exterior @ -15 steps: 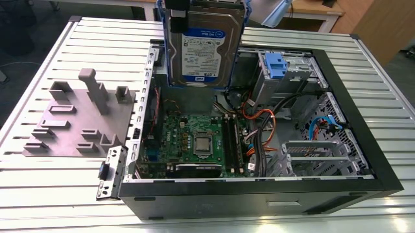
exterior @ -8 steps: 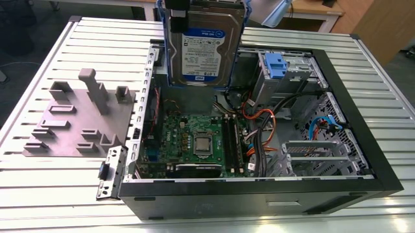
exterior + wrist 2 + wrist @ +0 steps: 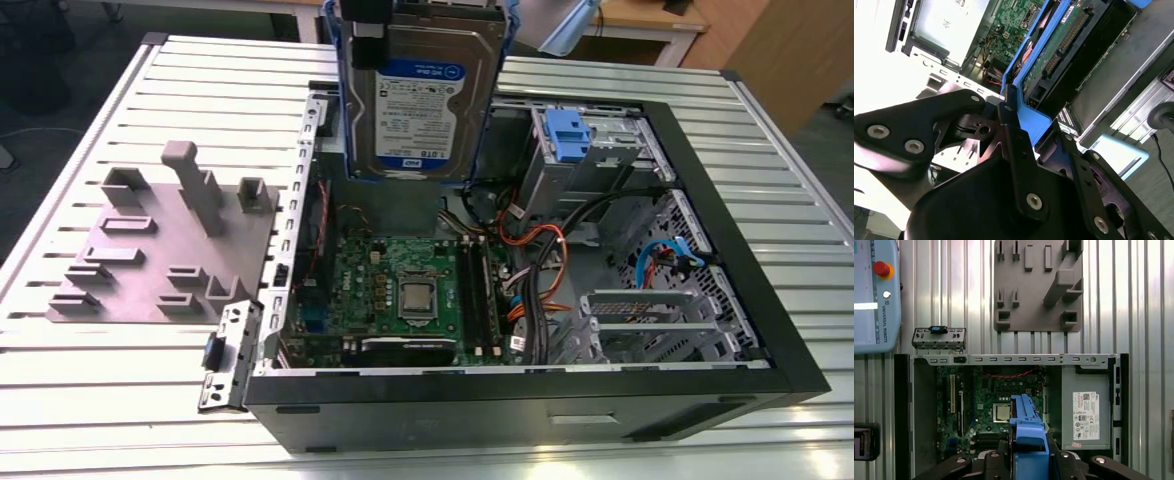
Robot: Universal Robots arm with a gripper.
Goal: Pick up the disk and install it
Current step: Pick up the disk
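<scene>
grip: my gripper (image 3: 1013, 131) clamps the disk (image 3: 416, 95) by its blue carrier edge | where: disk hangs upright at top centre of exterior view, above the open case (image 3: 787, 360) | handling: judged stiff, hefty, shock-sensitive; hold carrier rails, not label

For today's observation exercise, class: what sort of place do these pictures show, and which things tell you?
Probably a robotics lab or test bench. An open computer case lies on a slotted metal table, beside a grey fixture plate, while the claw holds the disk above it.
</scene>
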